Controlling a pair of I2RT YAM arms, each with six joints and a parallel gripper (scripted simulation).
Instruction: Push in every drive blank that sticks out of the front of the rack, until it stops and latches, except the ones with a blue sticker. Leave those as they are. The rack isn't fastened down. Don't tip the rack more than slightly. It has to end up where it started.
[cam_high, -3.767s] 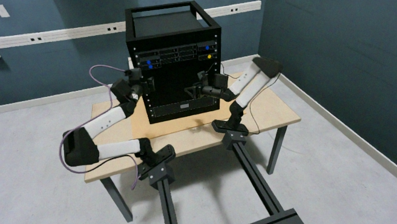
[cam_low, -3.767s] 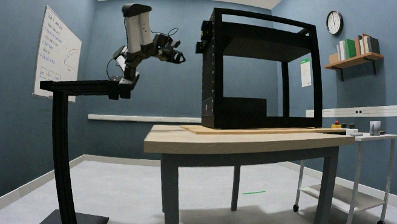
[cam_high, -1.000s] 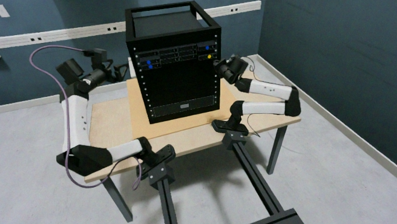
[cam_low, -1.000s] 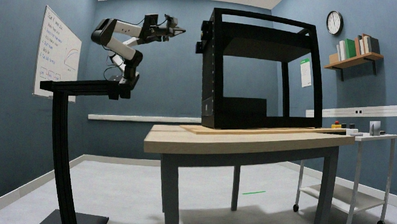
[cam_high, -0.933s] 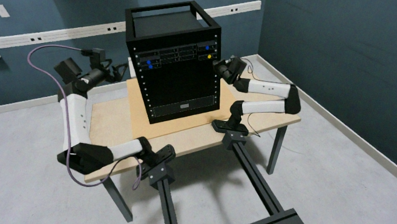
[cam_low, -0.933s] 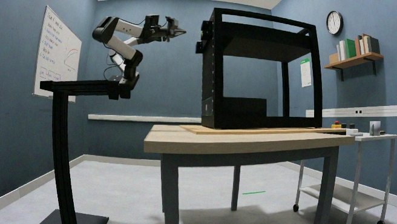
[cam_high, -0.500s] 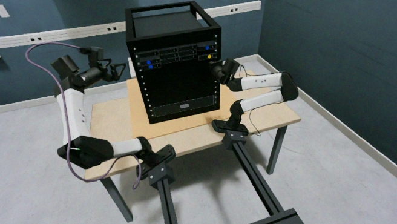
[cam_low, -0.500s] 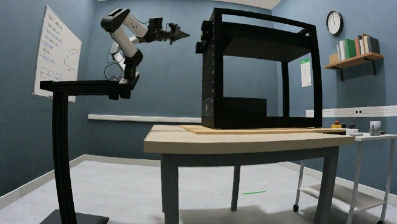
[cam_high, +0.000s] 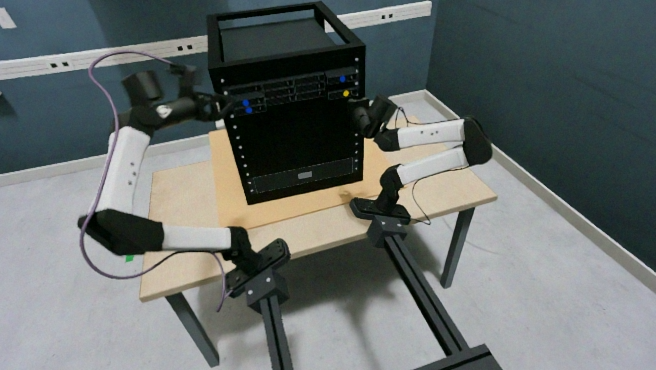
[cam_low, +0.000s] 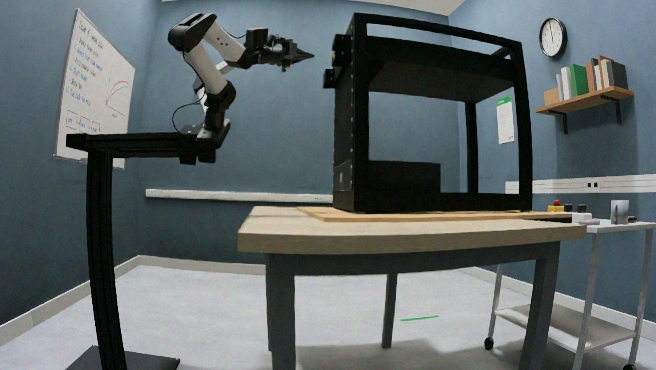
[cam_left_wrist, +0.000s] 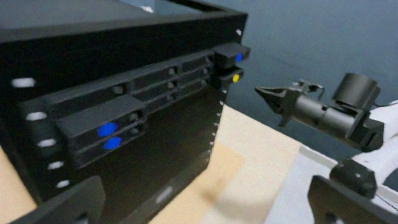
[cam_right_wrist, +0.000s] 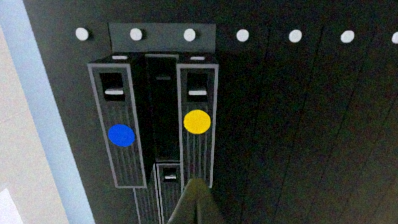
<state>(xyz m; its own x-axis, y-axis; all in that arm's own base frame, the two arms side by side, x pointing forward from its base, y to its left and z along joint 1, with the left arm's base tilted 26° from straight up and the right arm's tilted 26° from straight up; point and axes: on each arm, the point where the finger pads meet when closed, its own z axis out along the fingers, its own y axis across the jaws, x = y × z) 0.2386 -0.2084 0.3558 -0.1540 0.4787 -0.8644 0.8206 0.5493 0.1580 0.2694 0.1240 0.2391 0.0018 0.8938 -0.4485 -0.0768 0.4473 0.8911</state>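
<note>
In the top view, the rack (cam_high: 305, 145) (cam_low: 524, 125) (cam_left_wrist: 120, 35) (cam_right_wrist: 295, 125) stands upright on a thin board (cam_high: 295, 209) (cam_low: 350, 216) (cam_left_wrist: 225, 162) on the table (cam_high: 320, 241) (cam_low: 400, 237) (cam_left_wrist: 260, 185). The left gripper (cam_high: 231, 105) (cam_left_wrist: 205, 185) is at the rack's edge by the blanks with blue stickers, its fingers spread and holding nothing; whether it touches the rack, I cannot tell. The right gripper (cam_high: 352, 104) (cam_low: 311, 56) (cam_left_wrist: 254, 87) (cam_right_wrist: 197, 188), near the yellow-stickered blank (cam_high: 346, 93) (cam_left_wrist: 233, 78) (cam_right_wrist: 197, 135), has its fingers clenched on nothing.

In the exterior view, the right gripper points at the front of the rack, with a gap before it. Dark blanks stick out there; their stickers cannot be made out.

In the left wrist view, an upper blue-stickered blank (cam_high: 250, 98) (cam_left_wrist: 102, 120) and a lower blue-stickered blank (cam_high: 255, 109) (cam_left_wrist: 109, 146) jut out, one right above the other. At the far end, a third blue-stickered blank (cam_high: 340, 78) (cam_left_wrist: 232, 55) (cam_right_wrist: 119, 125) sticks out above the yellow one, which also juts out. The right gripper's closed tip is apart from both.

In the right wrist view, the closed tip overlaps the lower end of the yellow-stickered blank in the picture. The third blue-stickered blank stands beside it, across a dark recess.
</note>
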